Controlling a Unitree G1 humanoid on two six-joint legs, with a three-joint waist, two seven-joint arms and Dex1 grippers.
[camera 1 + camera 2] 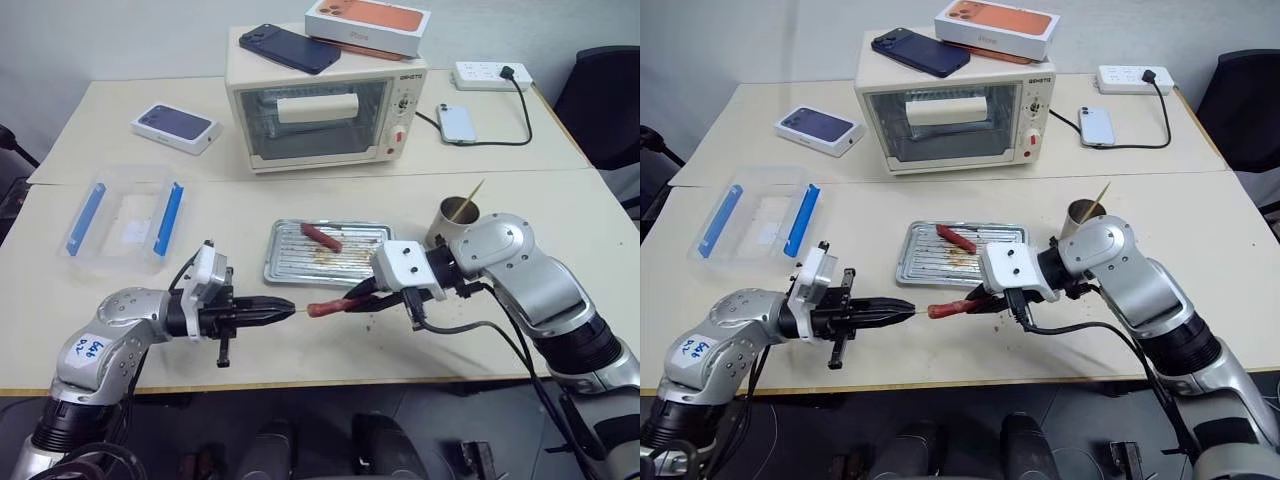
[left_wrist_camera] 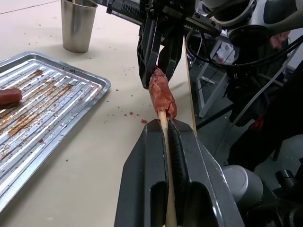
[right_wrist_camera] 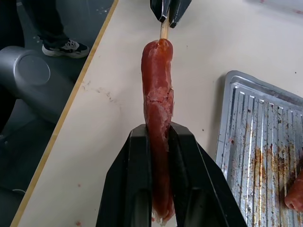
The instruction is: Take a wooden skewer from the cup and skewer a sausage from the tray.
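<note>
skewer tip in the sausage, held between both grippers

head view: the left gripper (image 1: 285,308) is clamped on a thin pale wooden skewer (image 1: 299,310) pointing right. the right gripper (image 1: 345,303) pinches a slim glossy reddish-brown sausage (image 1: 327,308) in front of the flat ribbed silver metal tray (image 1: 355,262), above the table. the brushed-steel cup (image 1: 455,217) stands behind the right arm.

left wrist view: the skewer enters the sausage's near end.

right wrist view: the sausage looks split along one side, perhaps.
</note>
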